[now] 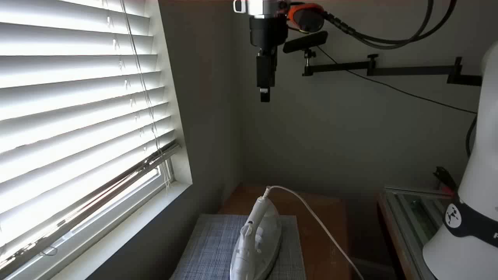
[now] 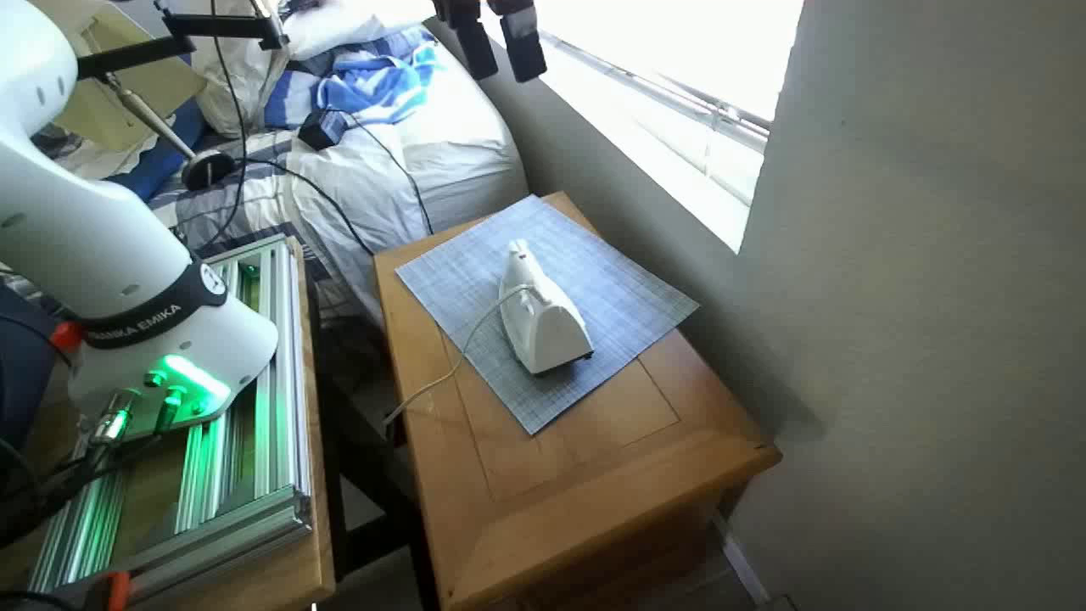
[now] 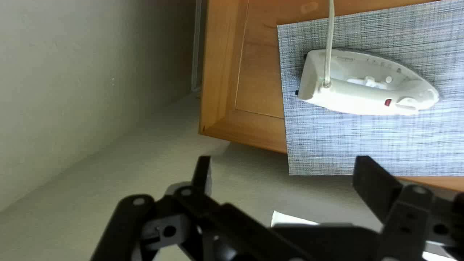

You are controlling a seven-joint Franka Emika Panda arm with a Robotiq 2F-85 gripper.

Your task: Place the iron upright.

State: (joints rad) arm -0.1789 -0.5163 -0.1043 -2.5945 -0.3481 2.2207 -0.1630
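Iron [image 2: 556, 331] lying flat on mat [image 2: 619, 271], gripper [image 3: 282, 167] spread in wrist view, bed [image 2: 462, 157] visible only in an exterior view

And it's one iron [image 2: 547, 331], one white cord [image 3: 330, 40], one mat [image 2: 611, 271], one desk [image 2: 560, 509]; counting on, one robot arm [image 2: 93, 229], one metal frame [image 2: 286, 373], one tool [image 3: 286, 175], and yes, two fingers [image 3: 373, 185]; one window blind [image 1: 78, 97], one bed [image 2: 462, 157]

I've got slatted blinds [image 1: 78, 105] glaring white above a sill [image 1: 124, 233], and grey walls [image 1: 350, 136] meeting in a dim corner [image 1: 236, 116]; in an exterior view I make out a rumpled bed [image 2: 462, 161] near a wooden table [image 2: 577, 496].
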